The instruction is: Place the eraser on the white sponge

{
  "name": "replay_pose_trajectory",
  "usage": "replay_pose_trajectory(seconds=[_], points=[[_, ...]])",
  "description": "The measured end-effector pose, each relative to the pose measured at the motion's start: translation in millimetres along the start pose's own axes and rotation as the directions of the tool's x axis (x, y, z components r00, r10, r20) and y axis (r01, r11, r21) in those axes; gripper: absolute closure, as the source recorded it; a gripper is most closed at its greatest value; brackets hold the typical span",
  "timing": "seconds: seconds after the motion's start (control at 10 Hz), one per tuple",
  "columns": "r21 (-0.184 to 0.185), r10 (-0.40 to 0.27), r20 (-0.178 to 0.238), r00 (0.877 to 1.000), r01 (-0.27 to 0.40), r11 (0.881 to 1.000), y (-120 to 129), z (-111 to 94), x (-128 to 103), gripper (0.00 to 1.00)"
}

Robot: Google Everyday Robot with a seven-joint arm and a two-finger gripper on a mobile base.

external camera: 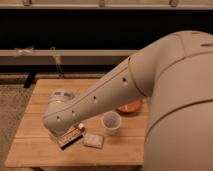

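You have a single view: the camera sits high above and well behind the gripper (55, 131), off to its right, looking forward and down along the arm (100, 97). The gripper lies low left over the table (30, 145), far from the lens.

Dim warm light; pincer hidden under arm (100, 100).

One eraser (69, 137); one white sponge (93, 140); one cup (111, 122); one bowl (131, 107); one gripper (55, 132) beside eraser.
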State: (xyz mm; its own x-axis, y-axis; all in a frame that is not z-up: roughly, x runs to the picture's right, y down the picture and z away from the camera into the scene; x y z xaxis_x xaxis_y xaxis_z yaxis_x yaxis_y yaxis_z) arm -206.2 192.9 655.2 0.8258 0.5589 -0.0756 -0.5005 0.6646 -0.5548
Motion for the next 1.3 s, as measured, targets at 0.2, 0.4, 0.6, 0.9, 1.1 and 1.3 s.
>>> replay_pose_trajectory(seconds=[0.2, 0.4, 0.6, 0.9, 1.1, 1.3], points=[[-0.001, 0.0, 0.0, 1.0, 0.0, 1.0, 0.3, 0.1, 0.0, 0.35], [-0.001, 0.0, -0.001, 1.0, 0.0, 1.0, 0.2, 0.2, 0.1, 0.35], [-0.001, 0.001, -0.001, 1.0, -0.001, 1.0, 0.0, 0.3, 0.3, 0.35], [-0.001, 0.002, -0.001, 1.0, -0.002, 1.0, -0.2, 0.7, 0.5, 0.35], [-0.001, 0.002, -0.002, 1.0, -0.002, 1.0, -0.5, 0.7, 0.9, 0.35], [-0.001, -0.007, -0.002, 1.0, 0.007, 1.0, -1.3, 1.3, 1.0, 0.35]])
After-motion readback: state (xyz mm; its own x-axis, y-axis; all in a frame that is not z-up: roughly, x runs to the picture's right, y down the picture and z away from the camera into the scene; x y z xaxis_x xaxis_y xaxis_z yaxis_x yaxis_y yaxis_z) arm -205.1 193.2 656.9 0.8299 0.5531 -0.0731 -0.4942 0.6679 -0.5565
